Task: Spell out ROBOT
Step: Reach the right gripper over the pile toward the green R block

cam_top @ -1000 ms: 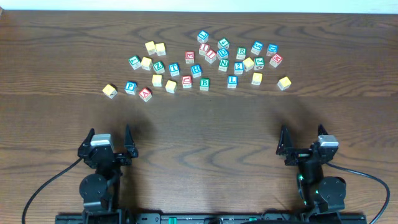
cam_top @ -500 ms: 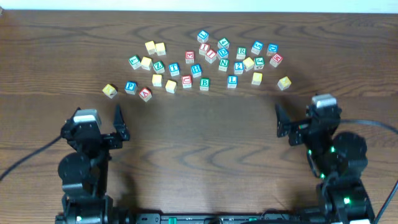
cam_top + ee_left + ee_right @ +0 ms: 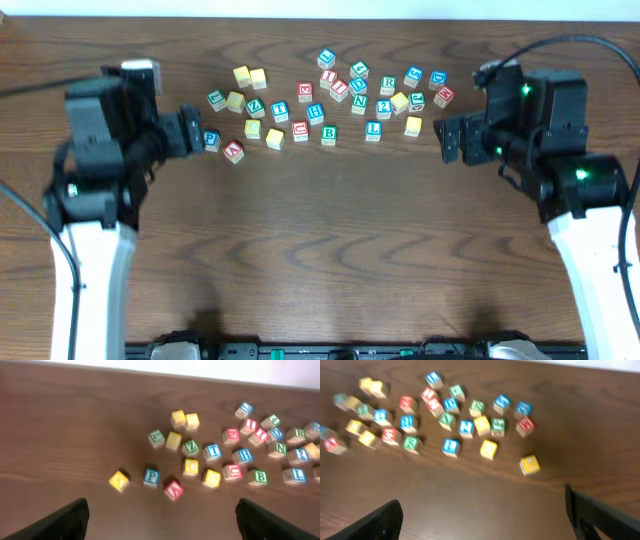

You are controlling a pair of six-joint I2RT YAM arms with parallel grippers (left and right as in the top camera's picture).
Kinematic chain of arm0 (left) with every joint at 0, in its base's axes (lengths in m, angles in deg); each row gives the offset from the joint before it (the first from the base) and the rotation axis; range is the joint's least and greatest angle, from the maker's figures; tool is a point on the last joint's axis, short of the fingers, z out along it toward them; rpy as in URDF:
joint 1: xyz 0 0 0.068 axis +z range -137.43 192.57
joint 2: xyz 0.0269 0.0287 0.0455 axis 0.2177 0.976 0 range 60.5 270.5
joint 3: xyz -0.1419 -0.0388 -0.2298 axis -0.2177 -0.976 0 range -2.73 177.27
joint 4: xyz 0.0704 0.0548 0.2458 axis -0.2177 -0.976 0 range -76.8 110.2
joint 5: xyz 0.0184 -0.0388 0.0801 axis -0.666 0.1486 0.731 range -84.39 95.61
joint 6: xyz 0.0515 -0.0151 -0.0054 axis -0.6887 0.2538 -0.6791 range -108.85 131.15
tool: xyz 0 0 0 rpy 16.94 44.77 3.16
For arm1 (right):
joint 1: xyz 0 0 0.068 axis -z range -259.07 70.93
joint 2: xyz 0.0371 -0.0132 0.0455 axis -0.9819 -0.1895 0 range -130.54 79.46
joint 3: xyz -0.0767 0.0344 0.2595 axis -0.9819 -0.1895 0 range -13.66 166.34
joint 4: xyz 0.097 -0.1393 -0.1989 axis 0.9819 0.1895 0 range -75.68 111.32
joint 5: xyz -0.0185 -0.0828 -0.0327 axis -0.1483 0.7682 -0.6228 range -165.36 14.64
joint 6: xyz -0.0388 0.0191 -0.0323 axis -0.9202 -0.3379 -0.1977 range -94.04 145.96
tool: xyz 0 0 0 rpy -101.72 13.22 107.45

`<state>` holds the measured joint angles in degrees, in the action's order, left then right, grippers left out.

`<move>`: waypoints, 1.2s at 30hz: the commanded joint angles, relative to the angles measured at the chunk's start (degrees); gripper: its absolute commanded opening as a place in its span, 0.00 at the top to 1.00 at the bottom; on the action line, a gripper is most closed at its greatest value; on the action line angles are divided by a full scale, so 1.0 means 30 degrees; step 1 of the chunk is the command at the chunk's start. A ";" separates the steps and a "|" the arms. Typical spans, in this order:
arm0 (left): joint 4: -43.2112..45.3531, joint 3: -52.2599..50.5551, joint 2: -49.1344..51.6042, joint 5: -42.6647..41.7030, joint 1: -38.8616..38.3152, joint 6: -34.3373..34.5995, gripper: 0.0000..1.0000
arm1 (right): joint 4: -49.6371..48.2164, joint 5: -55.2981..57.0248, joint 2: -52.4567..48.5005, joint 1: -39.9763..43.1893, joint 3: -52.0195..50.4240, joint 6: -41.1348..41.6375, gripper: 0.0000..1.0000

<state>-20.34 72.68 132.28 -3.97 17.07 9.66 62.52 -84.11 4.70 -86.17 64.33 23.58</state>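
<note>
"How were the arms set?"

"Both had lifted off their six o'clock perch of a second before and stretched toward twelve. The left gripper hung at nine o'clock of the blocks, the right gripper at three, each with fingers wide apart and empty."

"And the blocks?"

"Scattered at twelve, untouched. From above, the right gripper hid one yellow block, which only its wrist camera caught. B and T read plainly from the left wrist."

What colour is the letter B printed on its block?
Green; the B block shows best in the left wrist view.
</note>
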 commanded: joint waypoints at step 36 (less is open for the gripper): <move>-0.8488 1.0885 0.9369 -0.2004 -0.3024 -0.0772 0.08 | 0.5763 0.4437 -2.3343 -0.2922 2.1427 0.8706 0.37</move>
<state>-45.65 104.77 160.48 -10.55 8.04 6.84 80.60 -72.42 -62.77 -94.43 126.93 48.22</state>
